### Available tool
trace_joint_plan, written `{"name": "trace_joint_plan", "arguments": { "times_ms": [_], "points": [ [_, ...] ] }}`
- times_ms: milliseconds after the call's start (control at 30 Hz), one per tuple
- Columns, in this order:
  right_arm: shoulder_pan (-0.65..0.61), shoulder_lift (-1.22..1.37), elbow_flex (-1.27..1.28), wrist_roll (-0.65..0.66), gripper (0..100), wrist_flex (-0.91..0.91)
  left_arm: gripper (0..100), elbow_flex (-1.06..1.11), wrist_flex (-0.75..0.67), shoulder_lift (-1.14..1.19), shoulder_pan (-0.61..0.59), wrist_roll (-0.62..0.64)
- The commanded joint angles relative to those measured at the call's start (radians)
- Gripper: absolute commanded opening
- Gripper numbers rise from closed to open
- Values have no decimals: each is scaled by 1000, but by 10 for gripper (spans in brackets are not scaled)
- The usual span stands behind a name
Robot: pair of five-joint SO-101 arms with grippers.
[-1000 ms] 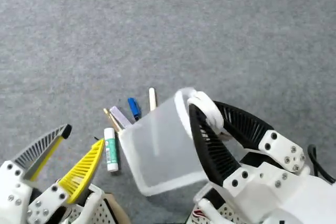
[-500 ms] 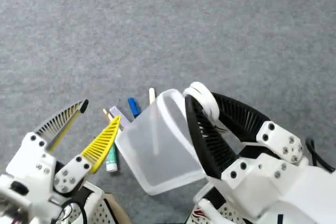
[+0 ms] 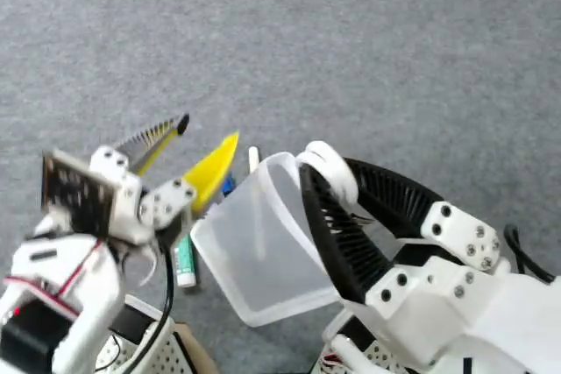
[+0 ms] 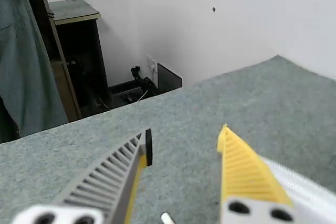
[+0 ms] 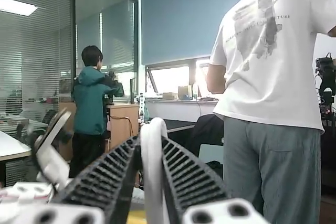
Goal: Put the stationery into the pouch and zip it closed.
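Left gripper [image 3: 207, 130] hangs open over the stationery; right gripper [image 3: 317, 166] holds the pouch [image 3: 263, 251].
On the grey worktop [image 3: 394, 67], the glue stick [image 3: 185, 267] and blue pen [image 3: 229, 187] lie at lower left, just below the wide, empty left fingers, their long axes running up-down. The left arm is nearer. The black right fingers are closed on the pouch rim, with its mouth just beside the pens.
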Motion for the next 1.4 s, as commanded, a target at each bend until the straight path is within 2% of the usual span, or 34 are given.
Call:
{"name": "trace_joint_plan", "arguments": {
  "times_ms": [0, 200, 333, 667, 967, 1067, 1367],
  "points": [
    [-11, 33, 5, -5, 11, -6, 228, -203, 38, 167, 2, 60],
    [-11, 33, 10, -5, 11, -6, 228, -453, 282, 419, 68, 158],
    [-12, 33, 10, -5, 11, -6, 228, -578, 365, 542, 107, 196],
    [-12, 31, 7, -5, 11, -6, 228, -769, 540, 736, 147, 201],
    [-12, 31, 4, -6, 11, -6, 224, -796, 666, 792, 137, 169],
    [-12, 31, 2, -6, 11, -6, 224, -797, 686, 787, 137, 124],
    [-12, 31, 2, -6, 11, -6, 224, -924, 701, 786, 140, 130]
  ]
}}
